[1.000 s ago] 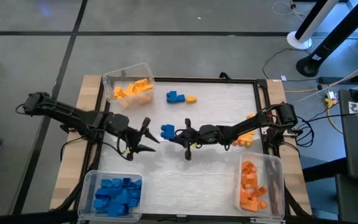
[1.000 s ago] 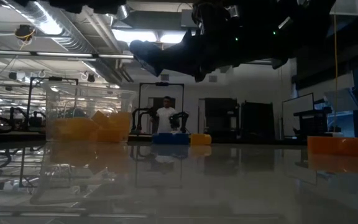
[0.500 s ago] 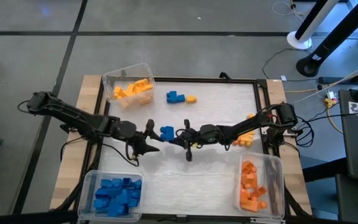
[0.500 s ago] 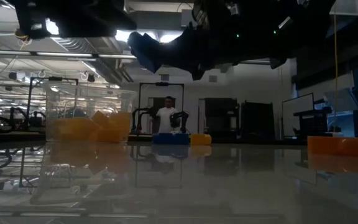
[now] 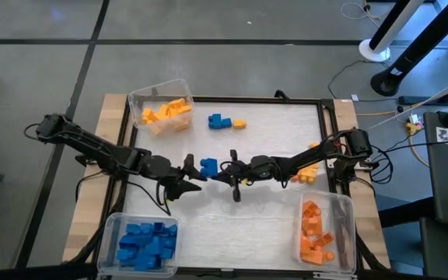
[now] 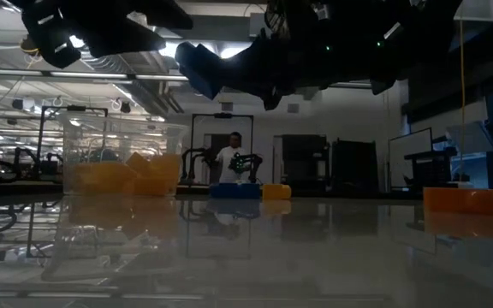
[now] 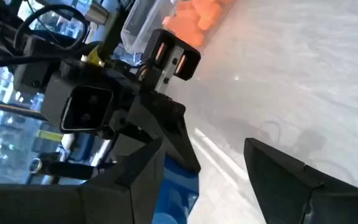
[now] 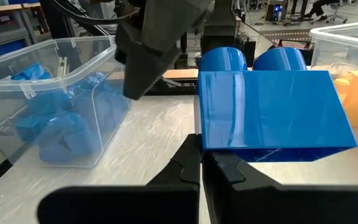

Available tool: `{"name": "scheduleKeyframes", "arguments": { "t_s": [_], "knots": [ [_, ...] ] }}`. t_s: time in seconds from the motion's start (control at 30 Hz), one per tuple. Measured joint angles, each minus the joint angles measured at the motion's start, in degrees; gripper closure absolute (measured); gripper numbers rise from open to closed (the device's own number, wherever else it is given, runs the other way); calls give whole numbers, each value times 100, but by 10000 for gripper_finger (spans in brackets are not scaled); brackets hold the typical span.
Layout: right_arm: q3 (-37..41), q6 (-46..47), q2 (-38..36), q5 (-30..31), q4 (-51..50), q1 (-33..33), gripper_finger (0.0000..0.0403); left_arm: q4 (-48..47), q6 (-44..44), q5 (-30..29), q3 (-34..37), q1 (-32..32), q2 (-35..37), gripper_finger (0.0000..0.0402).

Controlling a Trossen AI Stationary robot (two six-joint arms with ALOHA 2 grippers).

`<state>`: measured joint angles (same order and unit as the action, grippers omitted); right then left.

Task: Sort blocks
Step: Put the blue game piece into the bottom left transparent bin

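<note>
Your right gripper (image 8: 201,163) hangs above mid-counter with its fingers clenched on the underside of a blue brick (image 5: 209,165) — the studs face your left gripper and the grip looks narrow. Your left gripper (image 5: 189,173) sits just beside that brick, fingers spread with nothing between them, so this reads as a handover. To do it well, bring the left fingers around the brick's free end squarely and close firmly before the right lets go; a pinch this thin could pivot if nudged.

The blue bin (image 5: 141,242) lies at the near-left corner, already well filled, and the counter (image 5: 271,132) between it and the grippers is bare, so you have open room for the carry. The orange bin (image 5: 327,232) sits near-right, well apart. Farther off, a blue brick touching a yellow one (image 5: 225,121) waits near the far edge, beside the yellow bin (image 5: 162,106) — its wall stands tall, so clear it.
</note>
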<state>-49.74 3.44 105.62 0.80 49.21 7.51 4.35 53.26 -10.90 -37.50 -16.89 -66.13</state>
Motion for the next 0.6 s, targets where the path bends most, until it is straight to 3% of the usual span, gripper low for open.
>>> {"name": "scheduleKeyframes", "arguments": {
  "t_s": [0.2,0.6],
  "knots": [
    [0,-2,0,-44,-2,0,398,-31,579,-414,0,7,0,192],
    [0,-2,0,-46,-2,2,398,-44,1209,-437,0,353,-4,192]
  ]
}}
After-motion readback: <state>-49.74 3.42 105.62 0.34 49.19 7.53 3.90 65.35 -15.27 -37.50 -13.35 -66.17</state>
